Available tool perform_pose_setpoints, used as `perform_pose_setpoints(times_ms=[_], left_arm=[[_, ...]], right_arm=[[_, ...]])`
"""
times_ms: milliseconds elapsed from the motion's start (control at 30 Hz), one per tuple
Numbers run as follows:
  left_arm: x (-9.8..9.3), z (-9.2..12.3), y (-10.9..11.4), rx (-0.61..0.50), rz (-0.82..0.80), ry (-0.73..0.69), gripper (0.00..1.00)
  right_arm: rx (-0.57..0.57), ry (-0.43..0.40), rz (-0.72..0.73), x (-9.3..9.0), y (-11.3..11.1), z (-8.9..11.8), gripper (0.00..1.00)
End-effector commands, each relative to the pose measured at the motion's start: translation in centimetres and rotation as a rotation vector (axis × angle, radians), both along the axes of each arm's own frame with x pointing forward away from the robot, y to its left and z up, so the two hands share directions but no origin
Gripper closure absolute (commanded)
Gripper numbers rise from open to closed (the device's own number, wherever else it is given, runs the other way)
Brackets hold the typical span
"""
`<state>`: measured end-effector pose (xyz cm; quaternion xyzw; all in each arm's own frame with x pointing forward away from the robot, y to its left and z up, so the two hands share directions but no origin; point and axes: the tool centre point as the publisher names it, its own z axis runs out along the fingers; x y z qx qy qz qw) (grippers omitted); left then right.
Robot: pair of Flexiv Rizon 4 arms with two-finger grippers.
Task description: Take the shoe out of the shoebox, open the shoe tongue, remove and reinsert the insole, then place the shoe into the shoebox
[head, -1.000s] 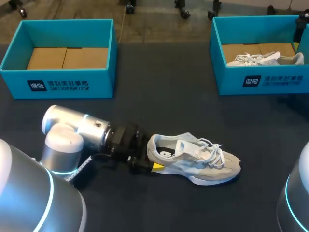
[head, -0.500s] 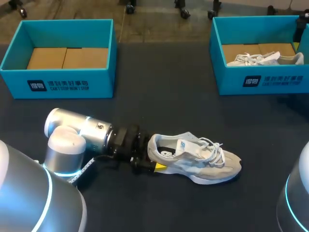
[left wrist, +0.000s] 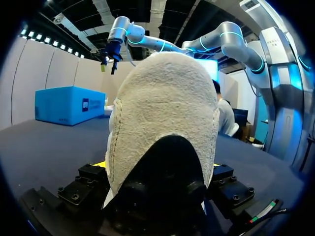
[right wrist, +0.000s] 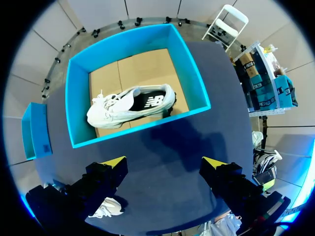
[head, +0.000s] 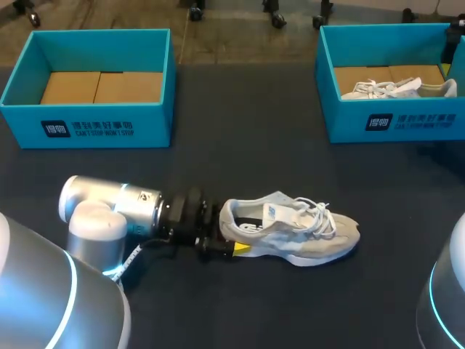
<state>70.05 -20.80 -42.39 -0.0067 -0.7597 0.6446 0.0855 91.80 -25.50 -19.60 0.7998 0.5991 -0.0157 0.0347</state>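
Note:
A light grey shoe (head: 290,229) with white laces lies on its sole on the dark table, toe pointing right. My left gripper (head: 229,236) is at its heel, one finger on each side, with a yellow tip showing on the near side. In the left wrist view the heel (left wrist: 165,113) fills the space between the fingers (left wrist: 93,177) and touches both. My right gripper (right wrist: 162,164) hangs open high above the right blue shoebox (right wrist: 147,123), nothing between its fingers. The left blue shoebox (head: 94,127) stands at the back left with only cardboard lining inside.
The right shoebox (head: 392,123) at the back right holds a second white shoe (head: 399,89), also in the right wrist view (right wrist: 130,105). Dark table stretches between the two boxes and in front of the shoe.
My left gripper has narrowed onto the heel. The arm has swung a little, and the shoe has turned with it, its toe shifting slightly toward the back.

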Motion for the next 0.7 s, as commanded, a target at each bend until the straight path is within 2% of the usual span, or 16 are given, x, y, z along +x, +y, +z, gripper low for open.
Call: perform_pose_setpoints(times_ms=[33,700], left_arm=[[-0.3,-0.09,0.55,0.008,0.014,0.001,1.0],[-0.26,0.15,1.35,0.025,0.066,0.007,1.0]], right_arm=[[0.001,0.0,0.0,-0.02,-0.01,0.0,0.0],[0.001,0.0,0.0,-0.02,-0.01,0.0,0.0]])
